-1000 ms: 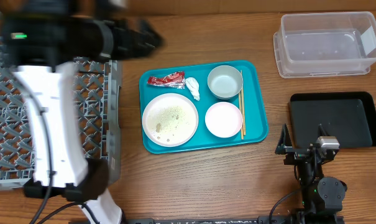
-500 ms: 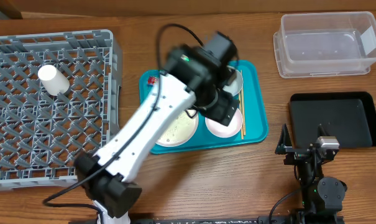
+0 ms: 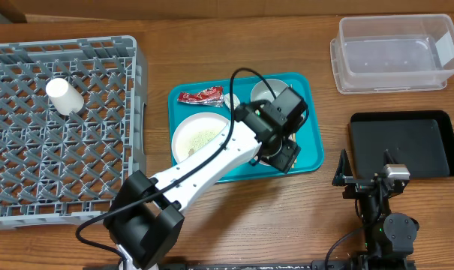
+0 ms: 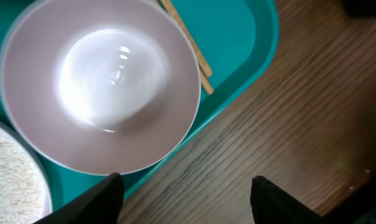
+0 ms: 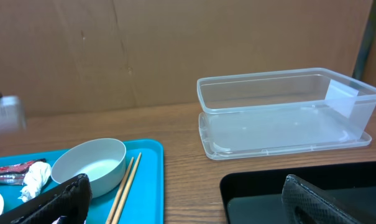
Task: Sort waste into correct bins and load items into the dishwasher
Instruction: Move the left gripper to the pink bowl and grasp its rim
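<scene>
My left gripper is open and empty, low over the pink bowl at the front right of the teal serving tray. In the left wrist view the gripper has one finger over the tray's edge and the other over bare wood. The arm hides most of the pink bowl from overhead. The white plate carries rice scraps. The red wrapper, white tissue and grey-blue bowl lie at the tray's back. The white cup lies in the grey dish rack. My right gripper is open and empty.
The clear tub stands at the back right, with the black tray in front of it and next to my right gripper. A pair of wooden chopsticks lies along the teal tray's right side.
My left arm has swung from over the dish rack across to the teal tray and dropped over the pink bowl. The white cup now lies uncovered in the rack. The right arm has not moved.
</scene>
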